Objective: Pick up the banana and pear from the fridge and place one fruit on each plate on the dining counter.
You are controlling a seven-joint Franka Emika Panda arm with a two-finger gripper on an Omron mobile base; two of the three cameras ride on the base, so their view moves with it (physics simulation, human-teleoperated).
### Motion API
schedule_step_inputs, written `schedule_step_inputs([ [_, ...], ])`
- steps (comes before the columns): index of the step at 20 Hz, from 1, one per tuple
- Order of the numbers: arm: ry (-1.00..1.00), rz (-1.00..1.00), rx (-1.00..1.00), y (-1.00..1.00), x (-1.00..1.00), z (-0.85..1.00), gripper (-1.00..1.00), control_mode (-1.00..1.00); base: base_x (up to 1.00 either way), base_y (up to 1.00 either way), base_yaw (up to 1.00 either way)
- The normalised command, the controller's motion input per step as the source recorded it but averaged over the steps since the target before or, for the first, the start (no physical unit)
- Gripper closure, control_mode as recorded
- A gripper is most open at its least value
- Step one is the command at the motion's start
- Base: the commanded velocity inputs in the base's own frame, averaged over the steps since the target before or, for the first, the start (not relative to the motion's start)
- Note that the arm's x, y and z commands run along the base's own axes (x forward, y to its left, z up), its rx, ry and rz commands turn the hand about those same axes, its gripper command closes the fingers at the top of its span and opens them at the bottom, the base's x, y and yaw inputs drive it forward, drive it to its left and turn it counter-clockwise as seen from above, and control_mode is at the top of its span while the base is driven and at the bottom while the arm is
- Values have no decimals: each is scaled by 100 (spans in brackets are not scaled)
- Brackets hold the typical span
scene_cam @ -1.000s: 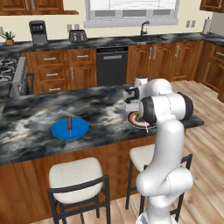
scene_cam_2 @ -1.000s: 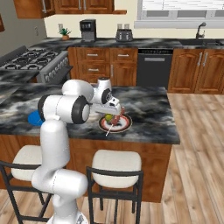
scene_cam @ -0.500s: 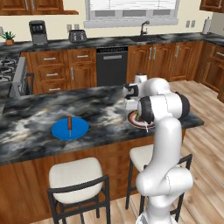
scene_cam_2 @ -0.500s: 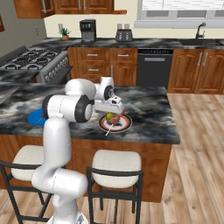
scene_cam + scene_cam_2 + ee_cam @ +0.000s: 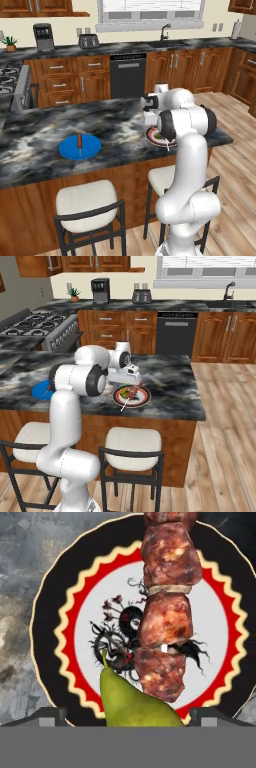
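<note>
The pear [image 5: 134,704] lies on the pale plate with the reddish rim [image 5: 50,602], at its near edge as my hand camera sees it, with its stem pointing toward the middle of the plate. It sits just beside a skewer of browned meat pieces [image 5: 167,607] that runs across the middle of the same plate; I cannot tell if the two touch. I judge the pear is at the edge because the skewer already takes the centre, so this was the free place.

My gripper [image 5: 127,714] hangs directly over this plate with its fingertips [image 5: 47,714] spread wide, one on each side of the pear and not pressing it. So the fruit rests on the plate by its own weight, and I think this half of the task is finished.

From the right base view, the plate [image 5: 144,401] stands on the dining counter [image 5: 170,381], near the edge above the stools, and my hand is low over it. Further along the counter from this plate, well apart, is the blue plate [image 5: 67,150]. Something thin and brownish [image 5: 79,140] stands on it; it is too small to name. I judge the banana belongs there, but I do not see it there yet. The next move calls for lifting straight up, so that the fingers do not push the pear.
</note>
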Motion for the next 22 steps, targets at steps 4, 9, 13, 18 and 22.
schedule_step_inputs([
  [4, 0, 0, 0, 0, -8, 2, -100, -100, 0, 0, 0],
  [9, 0, 0, 0, 0, 0, 1, -100, -100, 0, 0, 0],
  [13, 0, 0, 3, -7, -38, 54, -100, -100, 0, 0, 0],
  [18, -2, 0, 2, -10, -96, 53, -100, -100, 0, 0, 0],
  [22, -4, 6, -2, -7, -98, 0, -100, -100, 0, 0, 0],
])
